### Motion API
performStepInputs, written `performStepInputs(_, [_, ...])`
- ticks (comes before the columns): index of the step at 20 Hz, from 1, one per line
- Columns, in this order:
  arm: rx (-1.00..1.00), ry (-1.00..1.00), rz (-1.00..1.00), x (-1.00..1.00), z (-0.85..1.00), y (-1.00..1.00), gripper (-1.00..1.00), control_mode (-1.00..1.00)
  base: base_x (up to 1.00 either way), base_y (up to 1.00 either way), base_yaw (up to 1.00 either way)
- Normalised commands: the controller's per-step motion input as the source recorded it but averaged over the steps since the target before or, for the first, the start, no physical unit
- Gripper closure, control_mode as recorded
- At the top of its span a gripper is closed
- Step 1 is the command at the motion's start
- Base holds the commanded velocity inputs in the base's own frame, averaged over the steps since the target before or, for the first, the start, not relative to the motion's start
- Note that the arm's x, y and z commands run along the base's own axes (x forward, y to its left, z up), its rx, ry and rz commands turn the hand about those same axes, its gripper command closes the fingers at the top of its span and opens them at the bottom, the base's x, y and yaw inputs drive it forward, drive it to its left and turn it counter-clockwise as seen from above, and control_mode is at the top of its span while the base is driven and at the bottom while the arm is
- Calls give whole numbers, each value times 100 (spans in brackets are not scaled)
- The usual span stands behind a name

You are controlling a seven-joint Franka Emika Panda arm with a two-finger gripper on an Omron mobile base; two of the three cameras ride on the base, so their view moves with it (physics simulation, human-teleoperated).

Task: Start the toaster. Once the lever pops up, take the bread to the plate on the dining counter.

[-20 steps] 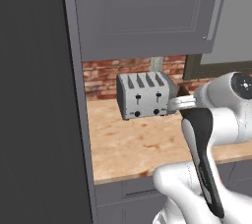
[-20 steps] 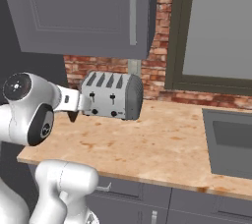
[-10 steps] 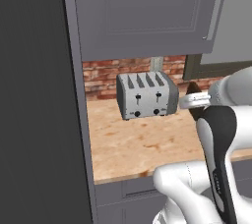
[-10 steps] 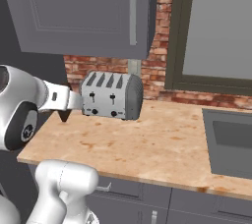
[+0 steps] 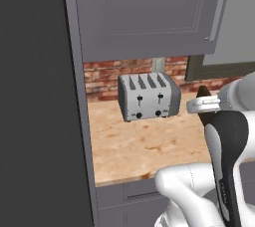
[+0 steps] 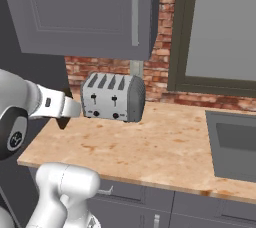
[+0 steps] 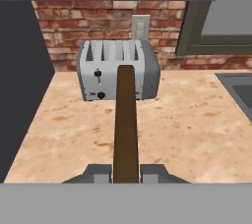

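We are holding the bread (image 7: pixel 126 120) edge-on in our clamped gripper (image 7: pixel 126 173), clear of the toaster (image 7: pixel 118 75) and above the counter (image 7: pixel 197 120), so toasting looks finished and only carrying it to the plate remains

Silver toaster (image 5: pixel 147 96) with black levers and knobs, sitting centre frame. Dark brown bread (image 7: pixel 126 129) running up the middle of the hand view. Counter (image 6: pixel 165 147) showing tan with rusty mottling. Red-brown brick wall (image 7: pixel 88 26) running across the top. Grey cabinets (image 5: pixel 144 12) filling the upper frame. White outlet (image 7: pixel 141 24) top centre.
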Motion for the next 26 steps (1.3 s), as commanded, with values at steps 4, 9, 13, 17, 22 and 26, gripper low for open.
performStepInputs(4, [0,0,-1,-5,0,0,100,-100,0,0,0])
performStepInputs(9, [0,0,0,0,0,0,100,-100,0,0,0])
performStepInputs(13, [0,0,0,0,0,0,100,100,-1,0,0])
performStepInputs(17, [0,0,0,0,0,0,100,100,-46,-1,0])
performStepInputs(22, [0,0,0,0,0,0,100,100,-86,-7,0])
performStepInputs(26, [0,0,0,0,0,0,100,100,-82,-11,0])
